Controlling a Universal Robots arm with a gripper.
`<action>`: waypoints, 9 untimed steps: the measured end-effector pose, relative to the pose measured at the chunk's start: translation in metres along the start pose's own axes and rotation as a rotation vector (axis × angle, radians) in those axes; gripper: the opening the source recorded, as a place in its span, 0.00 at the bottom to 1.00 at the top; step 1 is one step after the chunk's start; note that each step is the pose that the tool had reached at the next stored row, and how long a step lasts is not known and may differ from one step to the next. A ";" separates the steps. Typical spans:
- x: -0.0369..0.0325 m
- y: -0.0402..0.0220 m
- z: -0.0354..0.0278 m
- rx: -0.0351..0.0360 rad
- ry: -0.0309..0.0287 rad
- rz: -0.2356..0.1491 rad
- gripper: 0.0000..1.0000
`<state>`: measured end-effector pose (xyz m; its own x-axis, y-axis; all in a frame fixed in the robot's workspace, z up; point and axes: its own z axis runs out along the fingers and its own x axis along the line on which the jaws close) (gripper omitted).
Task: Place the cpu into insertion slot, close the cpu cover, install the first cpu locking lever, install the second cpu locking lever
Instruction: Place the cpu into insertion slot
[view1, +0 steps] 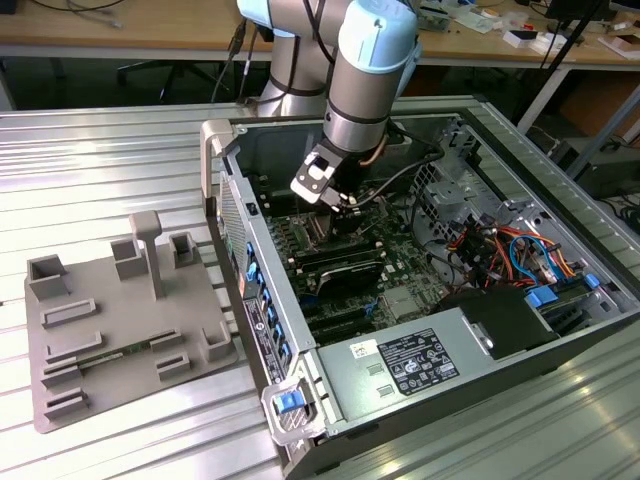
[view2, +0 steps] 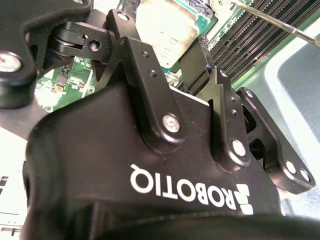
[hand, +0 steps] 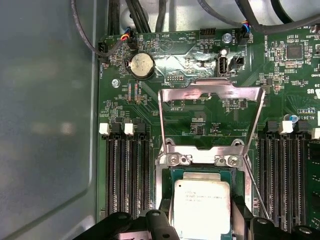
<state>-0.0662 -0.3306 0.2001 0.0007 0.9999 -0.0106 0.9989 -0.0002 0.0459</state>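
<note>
The cpu (hand: 201, 207), a silver-grey square chip, lies flat in the insertion slot (hand: 161, 192) of the green motherboard. My gripper (hand: 201, 221) is shut on it, one black finger (hand: 164, 222) against each of two opposite edges. In the second wrist view the gripper (view2: 157, 40) straddles the cpu (view2: 162, 27) from above. The cpu cover (hand: 210, 89), a thin silvery frame, stands raised on its hinge beyond the chip. A thin locking lever wire (hand: 255, 190) slants free beside the slot. In the exterior view the gripper (view1: 338, 208) reaches down into the open computer case.
Black memory slots (hand: 125, 170) run along both sides of the socket, and a coin battery (hand: 141, 65) sits beyond the cover. The case wall (hand: 50, 125) is close by. Coloured cables (view1: 500, 250), a power supply (view1: 400, 365) and a grey fixture tray (view1: 120, 320) also stand around.
</note>
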 end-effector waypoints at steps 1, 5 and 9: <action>-0.0001 -0.0001 0.0001 0.0000 -0.0002 0.000 0.55; -0.0002 -0.0004 0.0004 0.0002 -0.0007 0.000 0.55; 0.0002 -0.0004 0.0017 0.0001 -0.0023 0.000 0.55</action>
<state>-0.0666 -0.3304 0.1984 0.0007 0.9999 -0.0129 0.9990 -0.0001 0.0457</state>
